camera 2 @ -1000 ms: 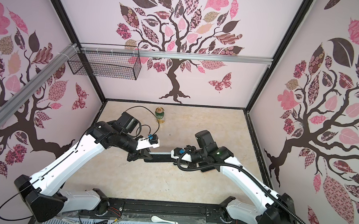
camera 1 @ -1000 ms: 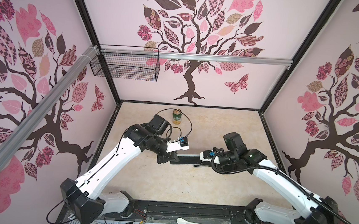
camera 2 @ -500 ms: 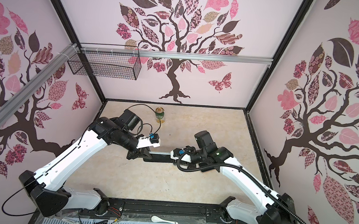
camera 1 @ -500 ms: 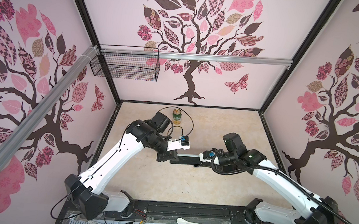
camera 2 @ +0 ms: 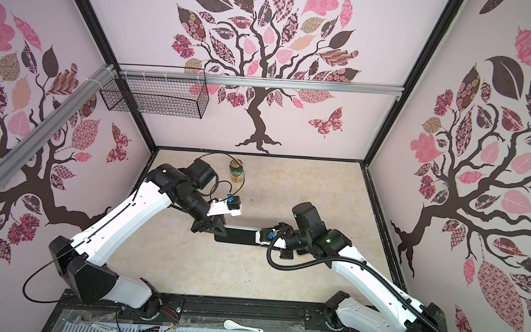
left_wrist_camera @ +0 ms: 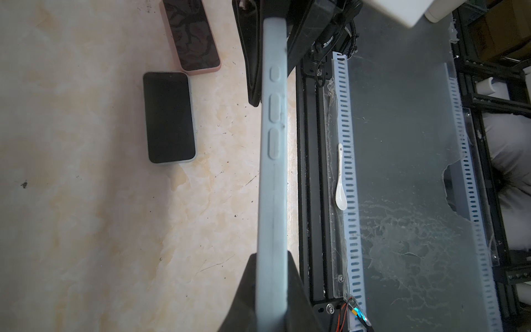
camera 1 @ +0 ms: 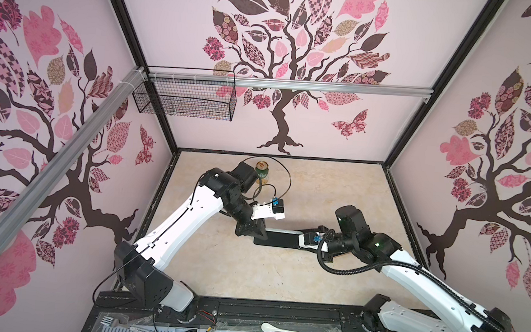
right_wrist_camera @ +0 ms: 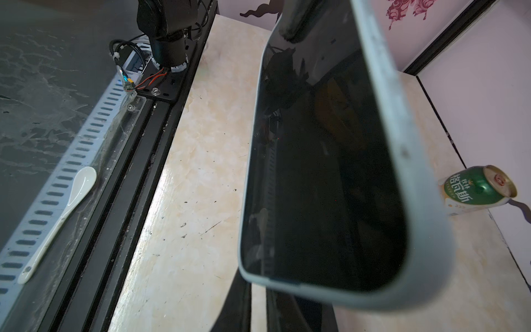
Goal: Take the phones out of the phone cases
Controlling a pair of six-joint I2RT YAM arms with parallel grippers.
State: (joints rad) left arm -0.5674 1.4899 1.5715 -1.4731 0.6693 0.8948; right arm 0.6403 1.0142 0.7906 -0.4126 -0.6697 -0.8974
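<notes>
The phone [camera 1: 279, 239] [camera 2: 241, 236] has a dark screen [right_wrist_camera: 316, 172] and sits in a pale blue-grey phone case [left_wrist_camera: 273, 172] [right_wrist_camera: 402, 158]. It hangs level above the table between both arms. My left gripper [camera 1: 254, 234] [camera 2: 217, 231] [left_wrist_camera: 271, 258] is shut on one end, a finger on each face. My right gripper [camera 1: 300, 241] [camera 2: 263, 239] [right_wrist_camera: 258, 301] is shut at the other end. Its fingertips are hidden behind the case's rim, so I cannot tell whether they pinch it.
Two more phones lie on the table, one in a pale case [left_wrist_camera: 169, 117] and one in a pink case [left_wrist_camera: 191, 34]. A green can [camera 1: 262, 170] [right_wrist_camera: 474, 189] stands at the back. A white spoon [camera 1: 279, 329] [left_wrist_camera: 340, 184] lies on the front rail. A wire basket [camera 1: 185, 97] hangs back left.
My right gripper's jaws have closed tighter at the phone's end. My left arm has shifted slightly while keeping its grip. The phone stays in about the same place.
</notes>
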